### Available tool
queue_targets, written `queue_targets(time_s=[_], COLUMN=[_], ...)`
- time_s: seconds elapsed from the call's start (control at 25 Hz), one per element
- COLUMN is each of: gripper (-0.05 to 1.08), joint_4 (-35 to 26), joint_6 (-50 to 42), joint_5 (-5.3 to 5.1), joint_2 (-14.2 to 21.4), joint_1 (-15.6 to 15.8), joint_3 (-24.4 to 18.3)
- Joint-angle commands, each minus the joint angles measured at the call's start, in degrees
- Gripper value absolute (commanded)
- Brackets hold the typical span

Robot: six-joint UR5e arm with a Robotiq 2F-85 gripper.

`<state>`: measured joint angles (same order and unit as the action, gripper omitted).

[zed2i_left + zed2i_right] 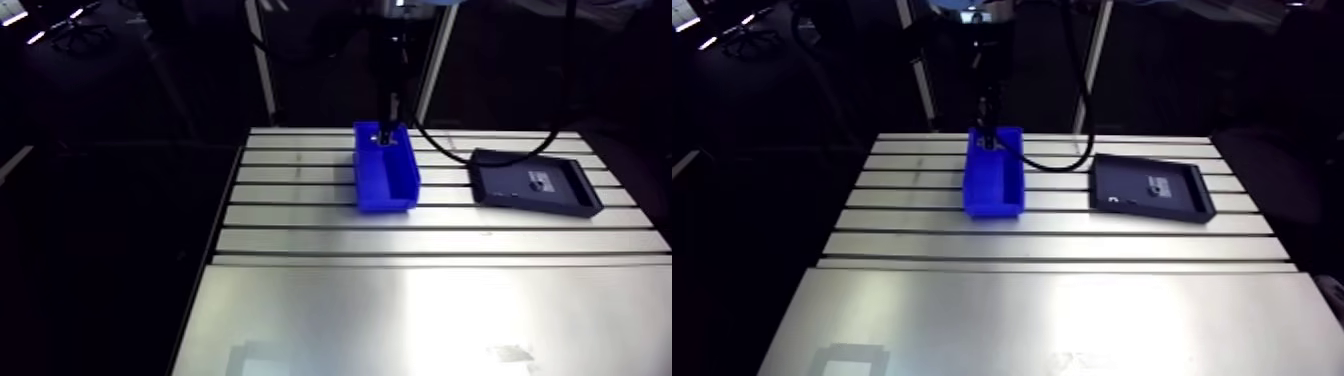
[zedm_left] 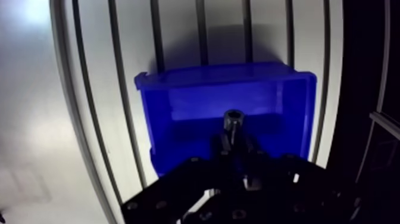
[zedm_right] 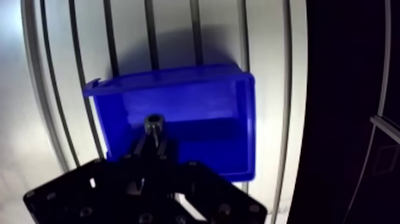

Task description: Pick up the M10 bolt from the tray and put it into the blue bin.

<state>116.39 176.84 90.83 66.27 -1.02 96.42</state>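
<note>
While the end effector (image 2: pixel 233 142) hangs over the blue bin (image 2: pixel 178 101), it holds the M10 bolt (image 2: pixel 233 119) tight between its fingers. The tray (image 1: pixel 565 180) sits well apart on the surface (image 1: pixel 400 310). Next, I think, it should let go so the bolt drops in

bin (image 1: pixel 385 200): blue | tray (image 1: pixel 505 178): black | table (image 1: pixel 400 300): silver, dark-slotted | bolt (image 2: pixel 233 119): dark grey

We are seeing the counter (image 1: pixel 400 310) as bare brushed aluminium, smooth and throwing back broad glare between its dark slots. The blue bin (image 2: pixel 178 107) is looking like moulded plastic, softly glossy on its walls. The tray (image 1: pixel 500 178) is reading as matt black plastic. The bolt (image 2: pixel 233 118) is showing dark, dully shining metal, and the pincer (image 2: pixel 234 142) matt black metal.
</note>
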Motion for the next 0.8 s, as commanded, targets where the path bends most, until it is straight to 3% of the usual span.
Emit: queue_targets(time_s=[0.04, 0.8], gripper=[1.00, 1.00], joint_4=[0.9, 1.0], joint_6=[0.0, 0.0], joint_5=[0.97, 1.14], joint_2=[-1.3, -3.6], joint_1=[0.1, -0.2], joint_3=[0.1, 0.2])
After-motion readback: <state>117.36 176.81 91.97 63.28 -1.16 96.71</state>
